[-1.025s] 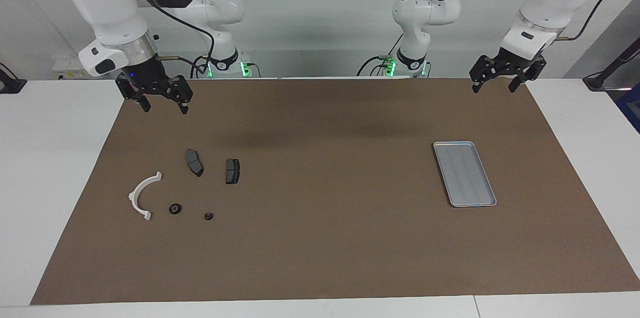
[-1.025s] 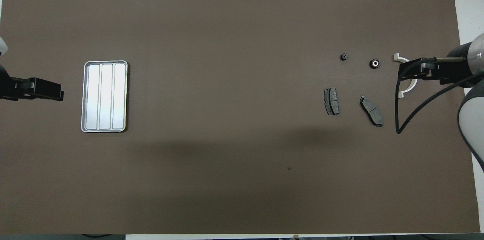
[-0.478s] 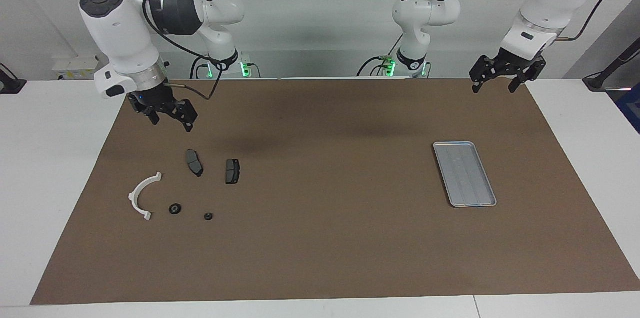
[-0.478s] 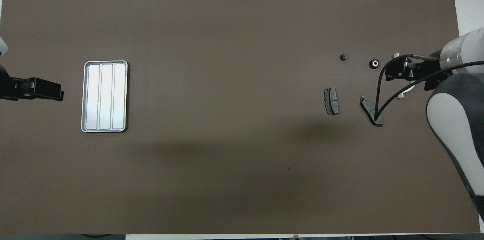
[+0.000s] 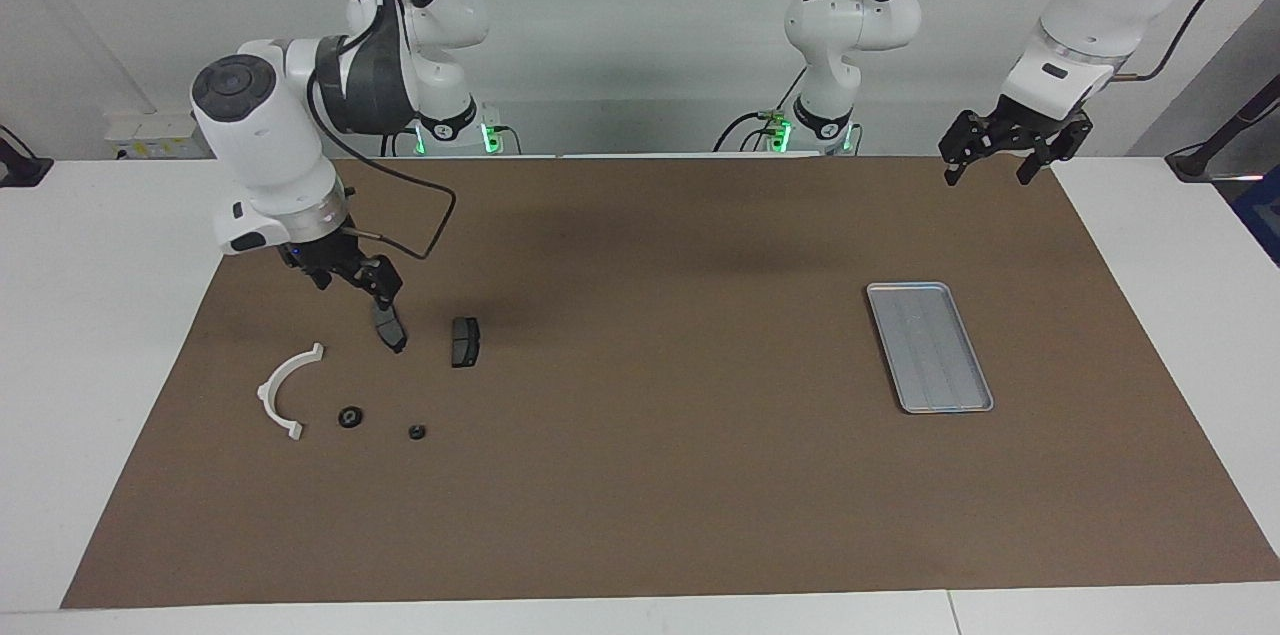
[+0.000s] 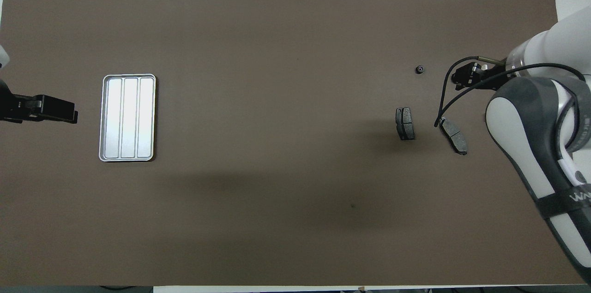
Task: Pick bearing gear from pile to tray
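A brown mat [image 5: 660, 475] covers the white surface [image 5: 90, 335]. The tray [image 5: 930, 347] lies flat on the mat toward the left arm's end, its ribbed floor bare.

The pile is a loose scatter toward the right arm's end. It comprises 2 dark brake pads, 1 white arc [image 5: 285, 389] and 2 small black round pieces. Pad 1 [image 5: 391, 330] and pad 2 [image 5: 465, 342] lie side by side, apart, nearer the robots than the rest. The arc lies farther from the robots, toward the mat's edge. Beside it sits the larger round piece [image 5: 349, 417], and just beside that, toward the tray, the smaller round piece [image 5: 417, 432]. All 5 parts rest on the mat, none touching another.

The right gripper [image 5: 352, 283] hangs well up in the air over the scatter, fingers spread and holding nothing. In the facing view its lower finger overlaps the top of pad 1, but does not touch it. In the overhead view the right arm [image 6: 531, 117] hides the arc and the larger round piece.

The left gripper [image 5: 1000, 155] waits in the air over the mat's edge at the left arm's end, beside the tray, fingers spread and holding nothing.
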{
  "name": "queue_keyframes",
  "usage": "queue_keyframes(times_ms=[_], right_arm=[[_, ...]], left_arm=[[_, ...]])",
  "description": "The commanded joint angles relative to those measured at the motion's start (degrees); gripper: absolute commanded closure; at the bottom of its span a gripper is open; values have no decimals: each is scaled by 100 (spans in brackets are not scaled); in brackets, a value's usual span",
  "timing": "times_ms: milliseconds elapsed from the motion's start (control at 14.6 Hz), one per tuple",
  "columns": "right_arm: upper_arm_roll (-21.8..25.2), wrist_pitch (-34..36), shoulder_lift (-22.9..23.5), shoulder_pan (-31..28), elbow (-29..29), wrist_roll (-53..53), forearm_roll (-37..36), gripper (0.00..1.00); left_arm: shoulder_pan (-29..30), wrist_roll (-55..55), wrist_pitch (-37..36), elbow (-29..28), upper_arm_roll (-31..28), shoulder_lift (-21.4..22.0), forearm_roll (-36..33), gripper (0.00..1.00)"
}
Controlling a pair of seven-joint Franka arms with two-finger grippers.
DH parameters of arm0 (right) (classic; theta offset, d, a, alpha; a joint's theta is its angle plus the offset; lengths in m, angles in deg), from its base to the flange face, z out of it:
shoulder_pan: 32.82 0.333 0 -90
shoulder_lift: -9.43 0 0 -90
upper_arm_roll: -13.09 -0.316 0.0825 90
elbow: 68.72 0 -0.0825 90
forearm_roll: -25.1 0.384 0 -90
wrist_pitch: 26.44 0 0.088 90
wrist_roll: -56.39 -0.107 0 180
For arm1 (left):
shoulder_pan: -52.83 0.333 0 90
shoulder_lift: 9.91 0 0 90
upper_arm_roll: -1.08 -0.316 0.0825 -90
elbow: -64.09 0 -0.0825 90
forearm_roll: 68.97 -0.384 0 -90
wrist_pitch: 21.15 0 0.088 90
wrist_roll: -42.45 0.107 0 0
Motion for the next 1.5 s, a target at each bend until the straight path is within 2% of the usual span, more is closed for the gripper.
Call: queue_keyframes(times_ms=[0, 683, 888, 1094, 1435], right_arm=[[-17, -406, 349, 12, -34, -364, -128, 0], [-26, -1593, 1492, 21, -314, -760, -128, 0], [-35, -1594, 1940, 152, -788, -1041, -102, 0], [-35, -1681, 2125, 293, -904, -1419, -128, 0], [-35, -1664, 2547, 338, -1369, -1385, -120, 0]], left_arm=[[-50, -57, 35, -152, -47, 143, 7, 0], [-50, -57, 35, -152, -47, 143, 7, 0], [-50, -57, 35, -152, -47, 143, 7, 0], [-50, -57, 35, -152, -47, 143, 7, 0], [-50, -57, 35, -152, -47, 143, 7, 0]])
